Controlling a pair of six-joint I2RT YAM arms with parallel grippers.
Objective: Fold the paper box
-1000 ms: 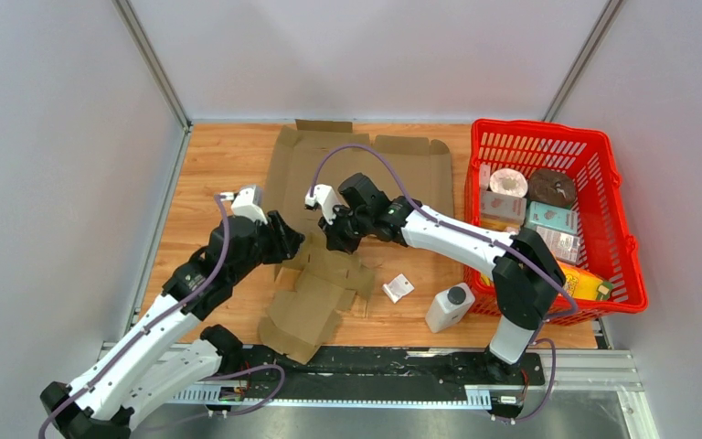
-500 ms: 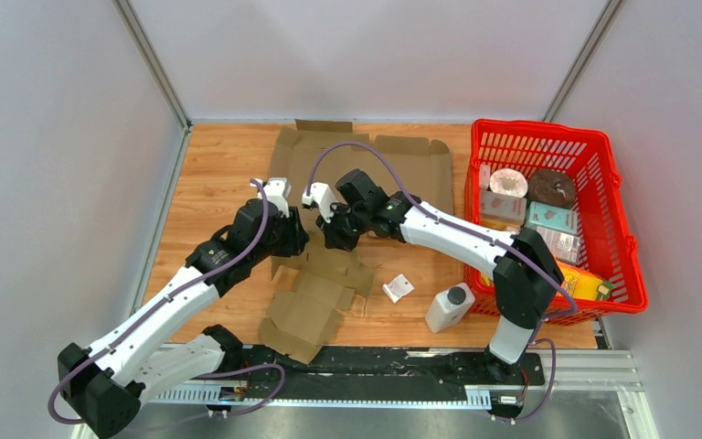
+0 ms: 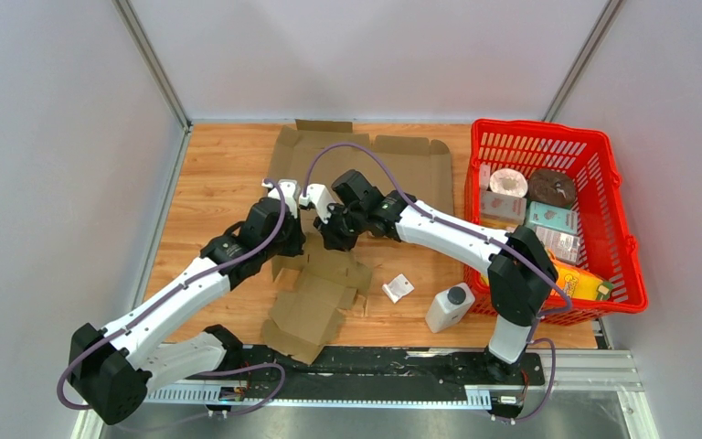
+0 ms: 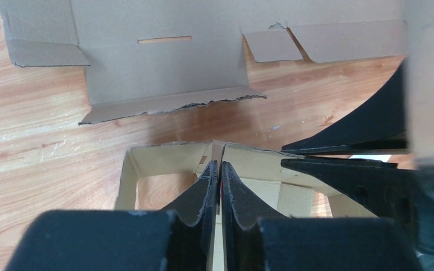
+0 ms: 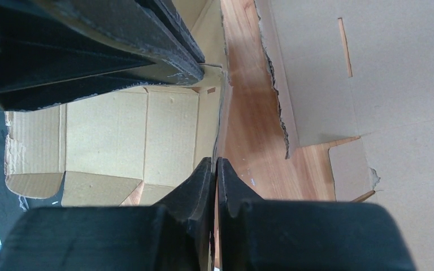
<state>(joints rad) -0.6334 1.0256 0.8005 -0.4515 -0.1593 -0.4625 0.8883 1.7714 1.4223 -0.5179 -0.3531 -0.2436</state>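
The left gripper (image 4: 220, 170) had its jaws drawn almost together, pinched on the thin top edge of an upright wall of the paper box (image 3: 315, 294), with only the cardboard's thickness between them. The right gripper (image 5: 215, 167) was likewise clamped on an upright wall edge of the same box, its jaws all but touching across the sheet. The two grippers met close together over the far end of the box, each showing in the other's wrist view as dark fingers just beside the grip. The box lay partly formed near the middle of the counter (image 3: 215, 183), toward its near edge, with walls raised at the far end and the near flaps lying spread and flat. A second, flat cardboard sheet (image 3: 402, 165) lay along the counter's far edge, apart from the box with bare wood between. A red basket (image 3: 539, 133) of goods sat at the right edge, and a white bottle (image 3: 449, 307) and a small white card (image 3: 398, 288) lay toward the near-right corner.
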